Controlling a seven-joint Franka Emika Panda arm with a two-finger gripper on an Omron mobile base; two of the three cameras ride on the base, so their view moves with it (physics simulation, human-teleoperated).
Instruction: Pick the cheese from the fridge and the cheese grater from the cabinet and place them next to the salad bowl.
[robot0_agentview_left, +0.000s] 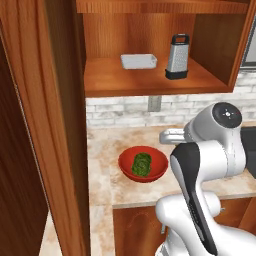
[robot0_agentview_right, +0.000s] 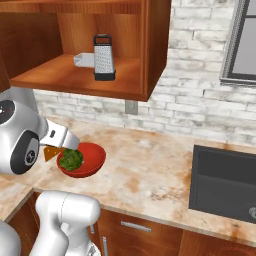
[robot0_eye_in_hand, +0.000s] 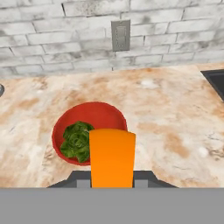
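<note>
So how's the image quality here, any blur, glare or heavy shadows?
Left base view: soft, even light, cabinet back shaded behind the grater. Right base view: faint shadow under the bowl. Hand view: cheese flat orange, no glare, counter slightly soft.

Orange cheese (robot0_eye_in_hand: 112, 157) right in the gripper (robot0_eye_in_hand: 112, 178), red bowl (robot0_eye_in_hand: 89, 131) with green salad just past it, mottled beige counter (robot0_eye_in_hand: 175, 131), whitish-grey brick wall (robot0_eye_in_hand: 52, 39) behind, silver-and-black grater (robot0_agentview_left: 177, 56) up above in the reddish-brown cabinet (robot0_agentview_left: 140, 80).
</note>
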